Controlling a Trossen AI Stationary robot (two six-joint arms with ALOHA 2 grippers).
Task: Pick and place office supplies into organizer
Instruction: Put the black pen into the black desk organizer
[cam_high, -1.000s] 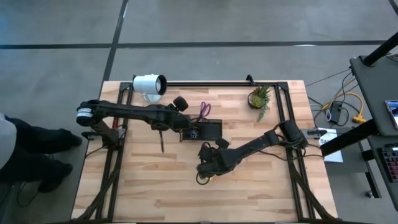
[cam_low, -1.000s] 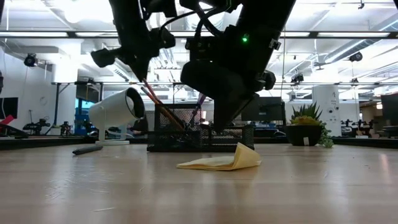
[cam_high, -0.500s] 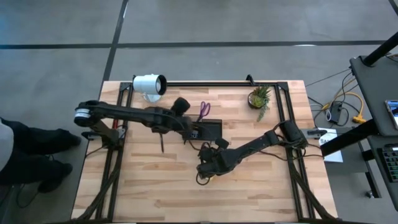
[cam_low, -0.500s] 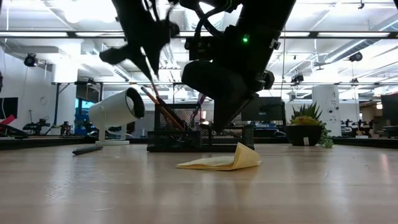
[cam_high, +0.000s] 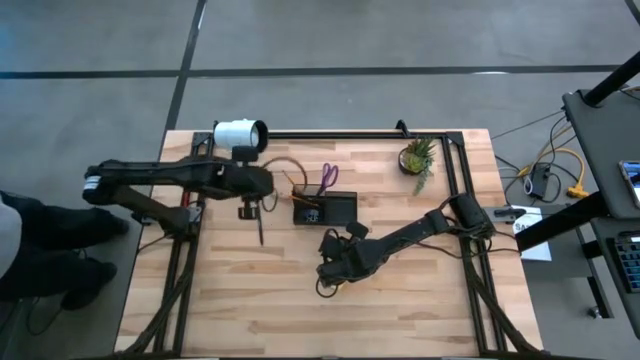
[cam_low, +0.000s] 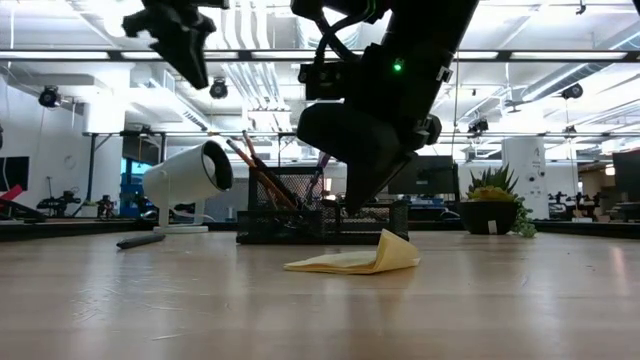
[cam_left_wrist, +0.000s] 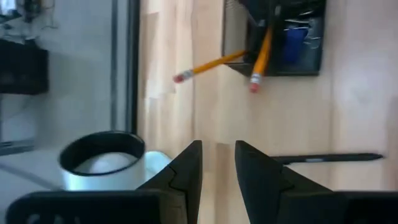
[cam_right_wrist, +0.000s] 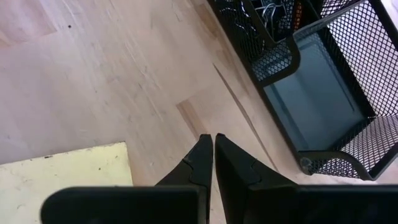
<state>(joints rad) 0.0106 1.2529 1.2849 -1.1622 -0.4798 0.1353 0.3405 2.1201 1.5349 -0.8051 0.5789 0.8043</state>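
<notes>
Your left gripper (cam_left_wrist: 217, 163) hangs empty, fingers slightly apart, above the dark pen (cam_high: 261, 227) left of the organizer (cam_high: 324, 209), right gripper (cam_right_wrist: 213, 155) pinched together beside the yellow sticky-note pad (cam_low: 352, 261); descend off-centre and you'll likely roll that pen away.

Overhead, table-level, two wrist views.

Robotics lab / open-plan tech workspace. Wooden table (cam_high: 260, 300) on a black metal frame sits on a grey taped floor; exposed ceiling ducts and strip lights (cam_low: 560, 40) overhead, monitors and benches across the room, cabling and gear (cam_high: 545, 180) past the table's right edge.
</notes>
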